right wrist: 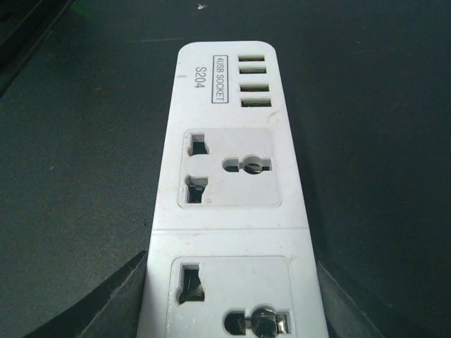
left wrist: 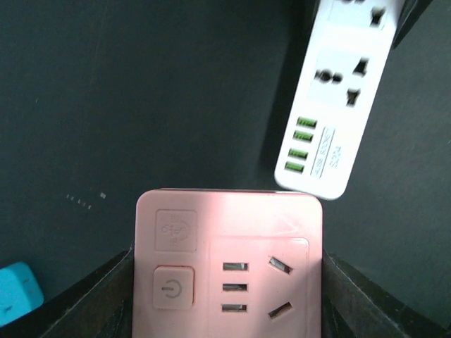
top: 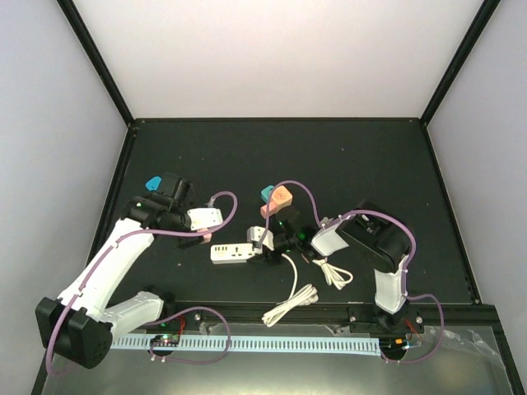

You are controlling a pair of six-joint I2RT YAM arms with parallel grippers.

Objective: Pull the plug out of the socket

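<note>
My left gripper [left wrist: 229, 299] is shut on a pink plug adaptor [left wrist: 225, 218] with a power button and empty slots on its face. Black fingers [left wrist: 106, 299] press both of its sides. The adaptor [top: 206, 218] is held apart from the white power strip socket [left wrist: 338, 91], which lies to its right. My right gripper [right wrist: 229, 306] is shut across the near end of that strip [right wrist: 225, 141]. Both outlets that show are empty. In the top view the left gripper [top: 202, 220] is up-left of the strip [top: 230, 253], and the right gripper [top: 268, 240] is at its right end.
The strip's white cable [top: 292, 300] trails toward the front edge, with a coiled bundle [top: 331, 273] beside it. A teal block [top: 152, 183] sits by the left wrist. A teal and pink pair [top: 276, 197] sits above the right gripper. Black posts frame the table.
</note>
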